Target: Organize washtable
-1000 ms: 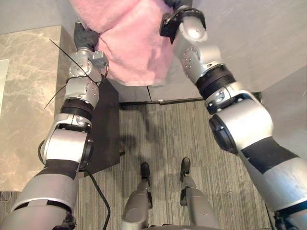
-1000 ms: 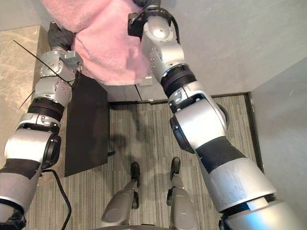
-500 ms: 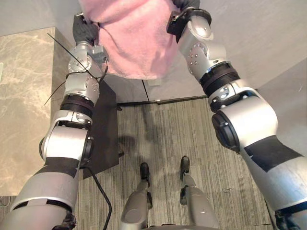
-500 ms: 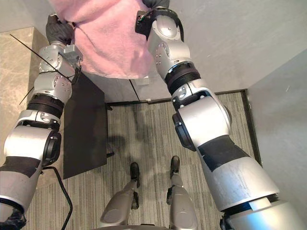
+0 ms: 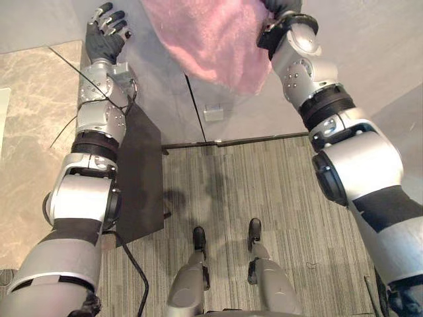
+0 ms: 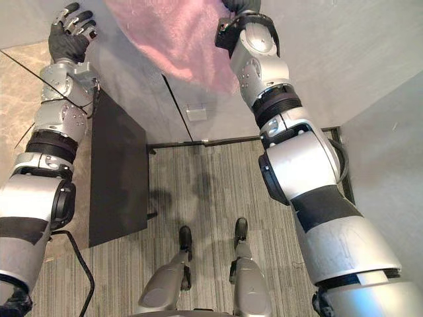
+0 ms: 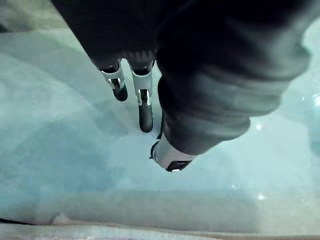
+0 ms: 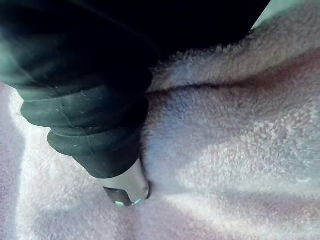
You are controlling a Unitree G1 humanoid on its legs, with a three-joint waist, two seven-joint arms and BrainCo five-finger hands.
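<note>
A fluffy pink towel [image 5: 211, 36] hangs high against the grey wall, its lower tip pointing down beside my right forearm. My left hand [image 5: 104, 36] is raised to the towel's left, apart from it, open with its fingers [image 7: 145, 107] straight before a pale surface. My right hand [image 5: 281, 8] is up at the towel's right edge. In the right wrist view its dark cover and thumb [image 8: 127, 187] lie against the towel [image 8: 225, 140], and the rest of the hand is hidden.
A marble countertop [image 5: 26, 145] runs along the left, with a dark cabinet side [image 5: 142, 172] below it. The grey wall [image 5: 370, 46] carries a small white socket [image 5: 213, 113]. Striped carpet [image 5: 264, 191] covers the floor.
My left hand has let go of the towel, opened and moved away to the left. Both arms are about as high as before, and the towel now hangs over by my right hand.
</note>
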